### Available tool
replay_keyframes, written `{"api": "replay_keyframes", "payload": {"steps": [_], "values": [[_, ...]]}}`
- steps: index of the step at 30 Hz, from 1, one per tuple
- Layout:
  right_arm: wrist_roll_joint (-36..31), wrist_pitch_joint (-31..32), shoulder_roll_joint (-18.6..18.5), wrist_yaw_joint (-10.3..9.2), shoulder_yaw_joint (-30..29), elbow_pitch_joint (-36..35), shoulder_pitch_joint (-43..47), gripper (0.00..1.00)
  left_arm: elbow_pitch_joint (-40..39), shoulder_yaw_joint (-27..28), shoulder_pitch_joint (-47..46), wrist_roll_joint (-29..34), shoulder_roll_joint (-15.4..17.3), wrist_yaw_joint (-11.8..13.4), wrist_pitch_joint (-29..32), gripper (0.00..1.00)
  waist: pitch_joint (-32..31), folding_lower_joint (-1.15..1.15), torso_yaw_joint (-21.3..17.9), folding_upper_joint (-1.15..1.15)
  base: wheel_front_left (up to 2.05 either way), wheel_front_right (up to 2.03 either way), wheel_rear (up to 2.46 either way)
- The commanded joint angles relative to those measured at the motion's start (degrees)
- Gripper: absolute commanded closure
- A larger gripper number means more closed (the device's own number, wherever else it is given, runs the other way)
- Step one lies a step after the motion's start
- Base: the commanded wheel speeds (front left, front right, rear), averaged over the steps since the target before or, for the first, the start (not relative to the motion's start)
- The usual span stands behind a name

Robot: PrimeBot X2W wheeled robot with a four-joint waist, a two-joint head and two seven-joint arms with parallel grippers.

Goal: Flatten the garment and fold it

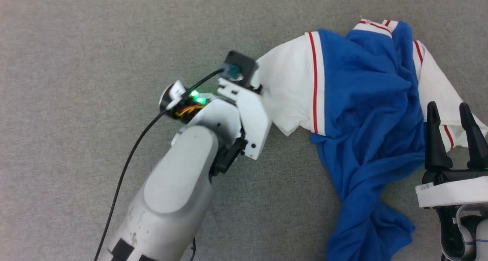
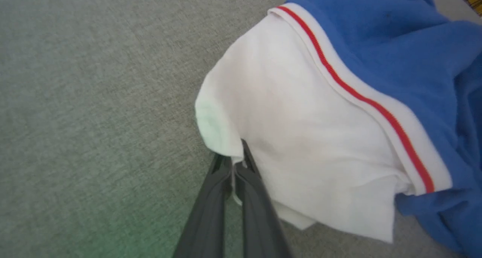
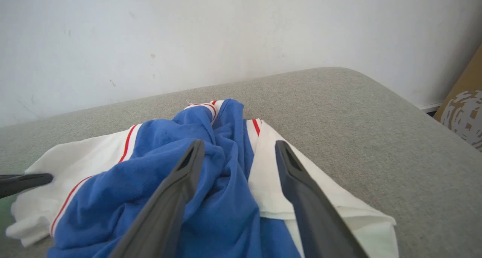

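While left claw (image 2: 235, 158) pinches garment (image 2: 301, 130), wall (image 3: 188, 32) beyond

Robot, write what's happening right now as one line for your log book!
left gripper: shut on garment, pinching white sleeve edge | right gripper: open, over garment | garment: crumpled on grey surface, not yet flat or folded

Pale grey forearm (image 1: 179, 184) — black cable (image 1: 127, 165), dark tapered fingers (image 1: 432, 135).
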Motion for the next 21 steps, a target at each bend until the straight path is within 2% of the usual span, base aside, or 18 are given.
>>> {"api": "replay_keyframes", "payload": {"steps": [1, 4, 5, 9, 16, 19, 21], "values": [[-0.3, 0.2, 0.2, -0.11, -0.3, 0.1, -0.7, 0.00, -0.2, 1.2, 2.7, -0.8, 0.3, 1.6, -2.9, 1.00, -2.0, 0.00, 1.1, 0.00, 0.00, 0.00, 0.00], [-0.7, 0.7, 0.2, -0.11, -0.5, -0.1, 0.0, 0.00, -2.8, 3.9, 5.3, -3.1, 0.3, 3.8, -8.1, 1.00, -4.0, 0.00, 2.1, 0.00, 0.00, 0.00, 0.00], [-0.7, 0.7, 0.2, -0.11, -0.5, -0.1, 0.0, 0.00, -2.8, 3.9, 5.3, -3.1, 0.3, 3.8, -8.1, 1.00, -4.0, 0.00, 2.1, 0.00, 0.00, 0.00, 0.00], [-1.1, 1.6, 0.2, -0.11, -0.7, -0.6, 1.0, 0.00, -8.7, 10.2, 12.3, -9.2, 0.3, 7.3, -13.6, 1.00, -6.4, 0.00, 3.6, 0.00, 0.00, 0.00, 0.00], [-1.6, 3.2, 0.2, -0.11, -1.8, -1.5, 3.3, 0.00, -22.5, 24.1, 31.5, -14.3, 5.4, 14.3, -18.0, 1.00, -8.8, 0.00, 6.0, 0.00, 0.00, 0.00, 0.00], [-1.9, 4.1, 0.2, -0.11, -2.3, -1.7, 4.3, 0.00, -27.1, 28.9, 38.8, -16.2, 6.5, 16.0, -18.8, 1.00, -9.4, 0.00, 7.2, 0.00, 0.00, 0.00, 0.00], [-2.2, 4.6, 0.2, -0.11, -2.5, -1.8, 4.6, 0.00, -28.6, 30.1, 42.0, -16.2, 7.0, 16.3, -19.3, 1.00, -9.7, 0.00, 8.2, 0.00, 0.00, 0.00, 0.00]]}}
